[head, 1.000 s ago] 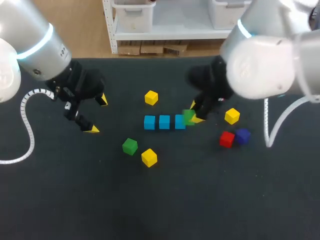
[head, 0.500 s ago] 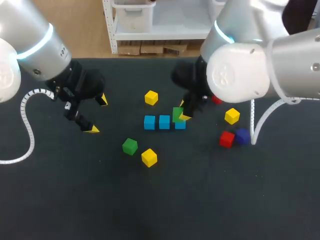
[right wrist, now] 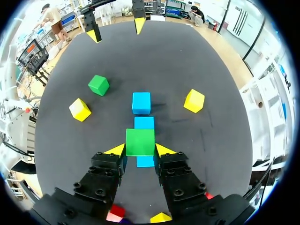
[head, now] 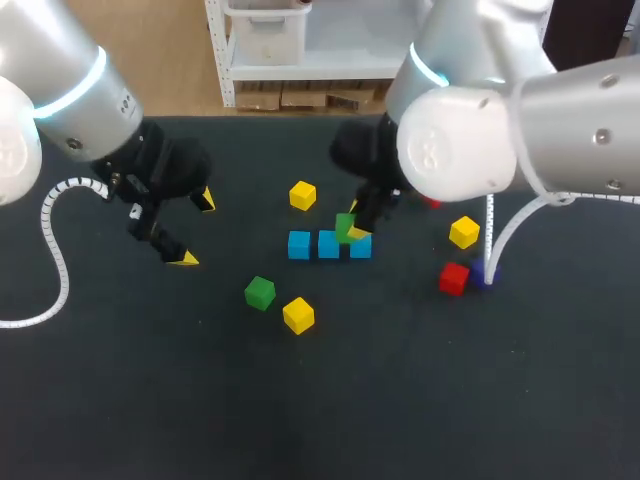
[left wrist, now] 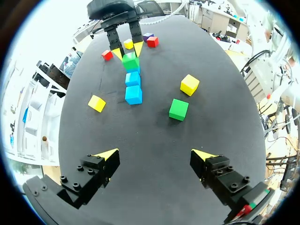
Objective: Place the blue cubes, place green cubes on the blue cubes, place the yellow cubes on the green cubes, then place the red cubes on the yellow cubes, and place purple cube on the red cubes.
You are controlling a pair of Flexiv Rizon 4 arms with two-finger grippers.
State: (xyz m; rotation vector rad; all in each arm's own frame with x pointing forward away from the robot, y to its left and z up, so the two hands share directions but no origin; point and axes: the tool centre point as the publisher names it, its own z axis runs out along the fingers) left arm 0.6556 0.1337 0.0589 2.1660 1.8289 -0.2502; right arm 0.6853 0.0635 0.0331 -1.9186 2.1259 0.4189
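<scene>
- Up in the head view, your right gripper sits just above centre frame. Its fingers are pinched on a green cube over the right-hand end of the row of three blue cubes.
- Same view, your left gripper hangs at the left of the frame, spread wide with nothing in it. A loose green cube and a yellow cube lie lower centre. The red cube and purple cube sit side by side at the right.
- Left wrist view: your left gripper has its fingers far apart over bare table. The loose green cube is ahead of them. The blue cubes lie further out, and the right gripper is at the row's far end.
- Right wrist view: your right gripper has the green cube squarely between both yellow tips. The blue cubes run under and ahead of it. You can't tell whether green touches blue.
</scene>
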